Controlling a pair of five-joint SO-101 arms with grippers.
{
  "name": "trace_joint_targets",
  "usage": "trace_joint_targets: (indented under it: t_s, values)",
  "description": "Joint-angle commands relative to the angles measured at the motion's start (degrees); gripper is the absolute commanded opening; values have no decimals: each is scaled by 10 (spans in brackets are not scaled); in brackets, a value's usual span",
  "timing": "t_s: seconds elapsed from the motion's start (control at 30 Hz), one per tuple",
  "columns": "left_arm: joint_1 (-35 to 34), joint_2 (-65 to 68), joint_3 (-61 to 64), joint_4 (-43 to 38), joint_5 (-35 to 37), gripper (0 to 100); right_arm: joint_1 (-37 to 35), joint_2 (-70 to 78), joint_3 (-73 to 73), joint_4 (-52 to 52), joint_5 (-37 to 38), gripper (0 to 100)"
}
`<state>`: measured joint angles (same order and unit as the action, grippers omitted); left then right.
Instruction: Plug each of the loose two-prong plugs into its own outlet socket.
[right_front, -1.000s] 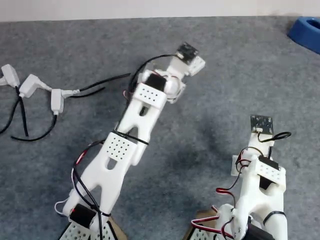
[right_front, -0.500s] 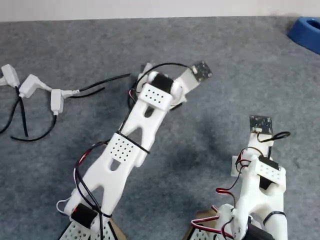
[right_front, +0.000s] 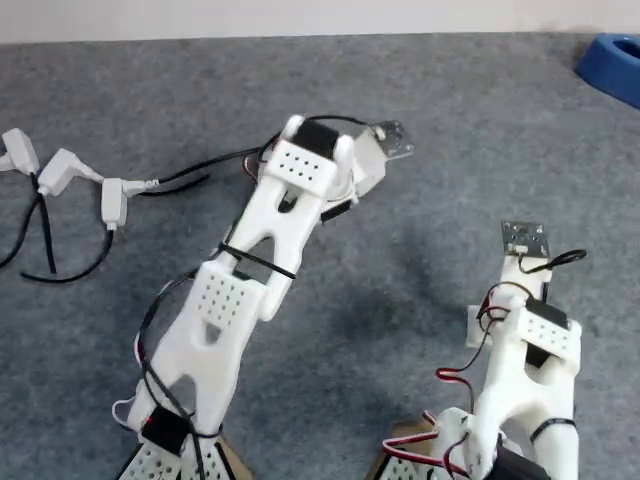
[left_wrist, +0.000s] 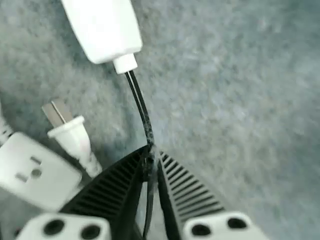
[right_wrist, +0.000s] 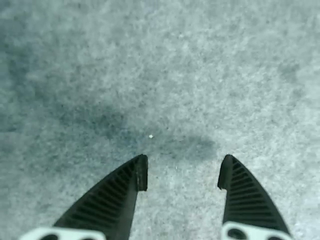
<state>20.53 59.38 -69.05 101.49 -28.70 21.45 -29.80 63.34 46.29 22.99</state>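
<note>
Plug cord (left_wrist: 141, 107) is pinched in the left pincer (left_wrist: 152, 152), while the right pincer (right_wrist: 182, 172) hangs spread

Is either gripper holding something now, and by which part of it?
The left gripper pinches the black cord near its white end piece. The right gripper is open and holds nothing.

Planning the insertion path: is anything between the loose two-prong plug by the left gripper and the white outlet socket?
Nothing visible does. The two-prong plug lies right beside the outlet socket on the grey carpet, prongs pointing away from it. The left gripper is shut on a black cord, not that plug.
</note>
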Motion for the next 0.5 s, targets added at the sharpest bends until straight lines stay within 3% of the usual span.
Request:
trace_joint_targets:
  t_s: [0.0,0.17,0.27,0.37,0.47]
  values:
    - [39,-189,157,12,-1,5,-4,1,-27,8,9,228]
    - [62,-345,356,11,-2,5,-4,1,-27,7,9,228]
    - [39,-412,409,3,-4,5,-3,1,-28,8,9,228]
    - [-19,-420,415,-65,-3,13,-3,1,-25,10,9,228]
    - [-50,-400,417,-159,-1,120,-3,1,-22,10,8,228]
